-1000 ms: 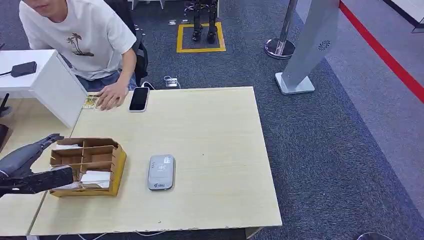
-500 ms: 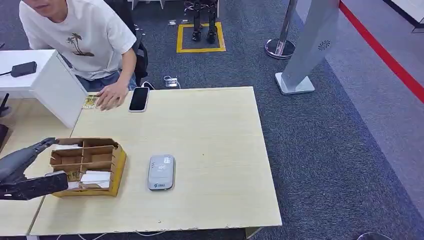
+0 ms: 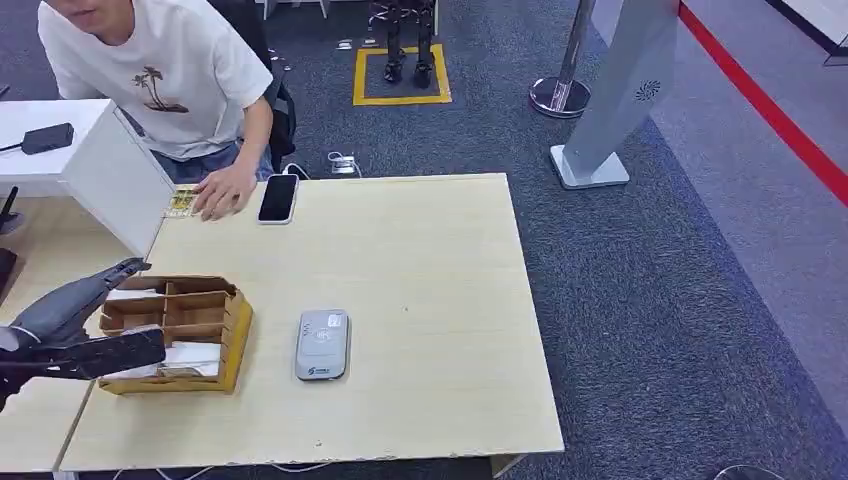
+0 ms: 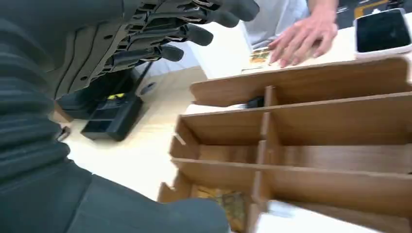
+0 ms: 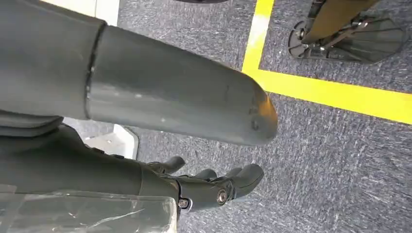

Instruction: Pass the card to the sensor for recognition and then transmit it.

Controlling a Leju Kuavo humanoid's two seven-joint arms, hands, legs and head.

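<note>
Hovering at the wooden organiser (image 3: 175, 333), the left hand (image 3: 75, 330) holds nothing, fingers (image 4: 184, 34) spread.
White cards (image 3: 190, 356) lie in its near compartment, partly hidden by the thumb; sensor (image 3: 322, 344) just beside; right hand (image 5: 214, 187) hangs empty.

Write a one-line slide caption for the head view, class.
Left hand open beside the wooden card box, card reader waiting on the table, a person's hand near a phone.

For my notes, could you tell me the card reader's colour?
The card reader is grey, clearest in the head view.
</note>
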